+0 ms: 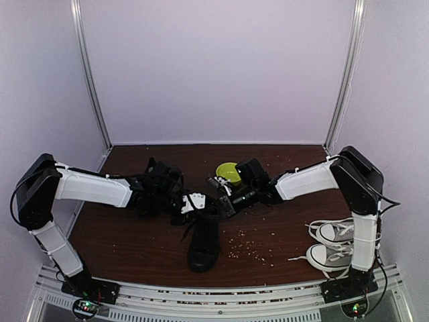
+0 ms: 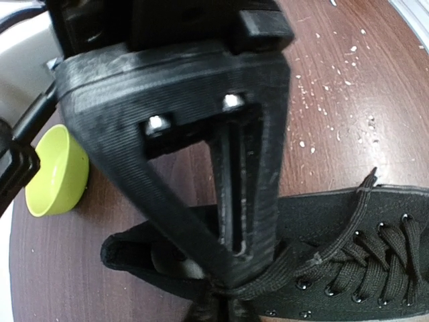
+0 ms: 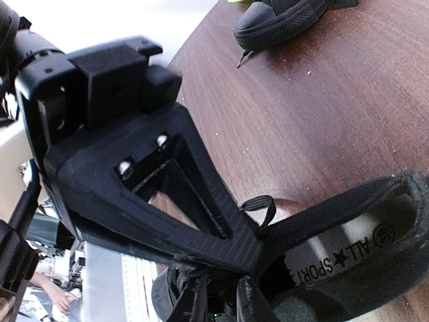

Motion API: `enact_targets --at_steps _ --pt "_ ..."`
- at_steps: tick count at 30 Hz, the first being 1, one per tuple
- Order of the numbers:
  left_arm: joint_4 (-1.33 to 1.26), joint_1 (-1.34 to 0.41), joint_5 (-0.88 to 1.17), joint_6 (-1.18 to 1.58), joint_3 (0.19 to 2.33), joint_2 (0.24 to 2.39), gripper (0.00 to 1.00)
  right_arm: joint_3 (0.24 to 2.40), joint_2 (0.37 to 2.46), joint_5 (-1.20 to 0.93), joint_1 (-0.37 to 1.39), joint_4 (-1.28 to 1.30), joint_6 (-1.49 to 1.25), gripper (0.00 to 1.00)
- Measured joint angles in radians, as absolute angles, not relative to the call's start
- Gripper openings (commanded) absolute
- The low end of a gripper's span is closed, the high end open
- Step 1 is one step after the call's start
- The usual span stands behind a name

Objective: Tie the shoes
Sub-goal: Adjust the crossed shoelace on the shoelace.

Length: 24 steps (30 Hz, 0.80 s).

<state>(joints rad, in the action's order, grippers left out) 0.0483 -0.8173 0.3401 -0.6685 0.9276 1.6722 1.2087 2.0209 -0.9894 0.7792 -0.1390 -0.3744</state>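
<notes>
One black sneaker (image 1: 203, 248) stands on the dark wooden table (image 1: 127, 241) between the two arms, its toe toward the near edge and its open collar under both grippers. The left gripper (image 2: 231, 285) has its fingers pressed together on a black lace (image 2: 285, 270), which runs from the eyelets up to the fingertips just above the tongue. The right gripper (image 3: 231, 265) sits at the collar rim, touching or nearly touching it, beside a small lace loop (image 3: 259, 205). Whether its fingers are apart or together cannot be told from the views. The printed insole (image 3: 348, 251) shows inside the sneaker. A second black sneaker (image 3: 281, 17) lies farther back, near a green bowl (image 1: 229, 173). Pale crumbs (image 1: 248, 247) dot the wood just right of the first sneaker. A grey-and-white pair with white laces (image 1: 334, 245) rests at the right edge by the right arm's base.
</notes>
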Motion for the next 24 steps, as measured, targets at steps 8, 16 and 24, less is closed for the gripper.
enact_targets --at_steps 8,16,24 --pt "0.05 -0.818 0.353 -0.653 0.92 1.678 0.0 1.205 2.039 -1.0 0.778 -0.176 -0.419 0.17" --pt "0.033 -0.818 0.36 -0.625 0.909 1.685 0.0 1.212 2.049 -0.999 0.781 -0.156 -0.414 0.19" --pt "-0.01 -0.818 0.347 -0.591 0.888 1.687 0.0 1.228 2.055 -0.996 0.783 -0.107 -0.391 0.0"
